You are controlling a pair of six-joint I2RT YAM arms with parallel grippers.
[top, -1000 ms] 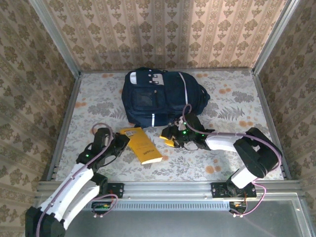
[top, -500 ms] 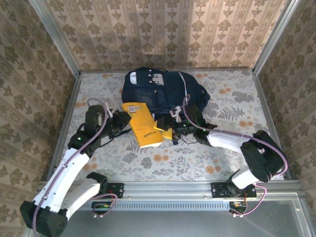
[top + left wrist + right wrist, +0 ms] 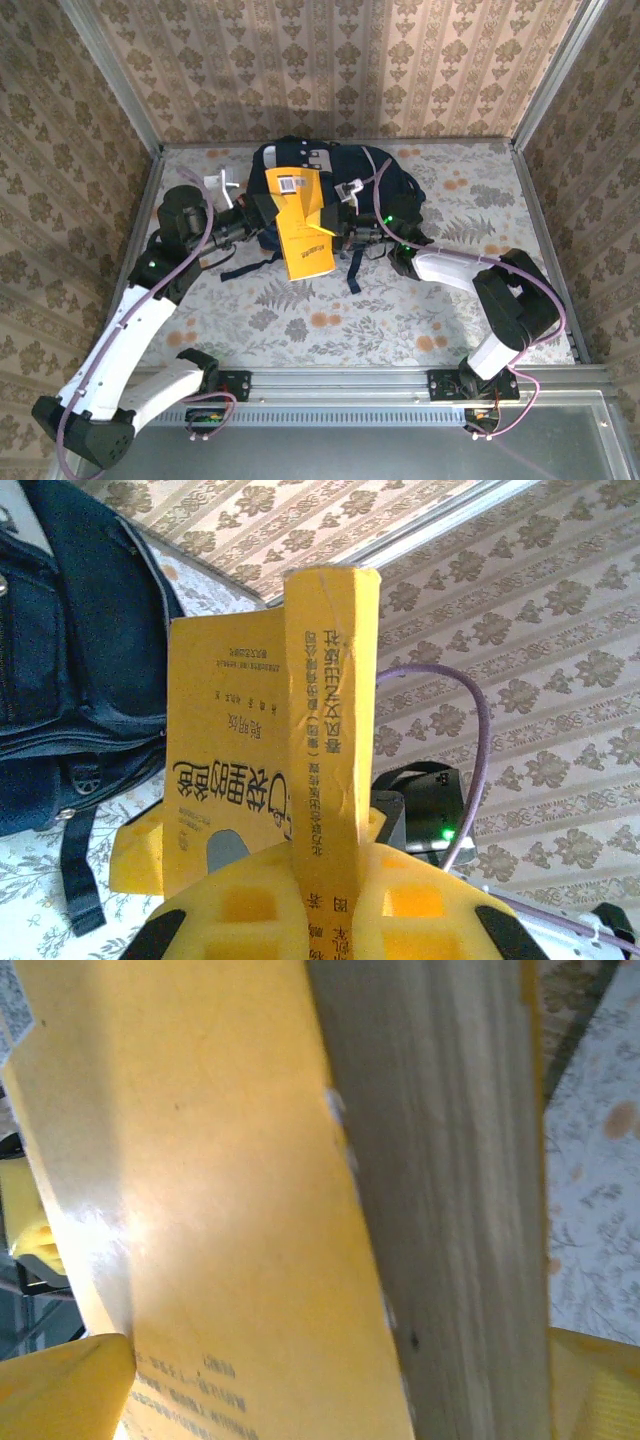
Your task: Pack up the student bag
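Gripping a book [image 3: 300, 225], left jaws face the bag [image 3: 395, 185].

One dark navy student bag [image 3: 385, 185] lies on one floral-patterned table [image 3: 480, 205]. One yellow book [image 3: 300, 225] overlaps the bag's near left side in the top view. Two white and black robot arms reach toward the bag: one left arm [image 3: 140, 300] and one right arm [image 3: 450, 272]. Each arm carries one purple cable [image 3: 196, 262], two in all. Three wallpapered walls [image 3: 330, 60] stand behind, left and right of the bag.
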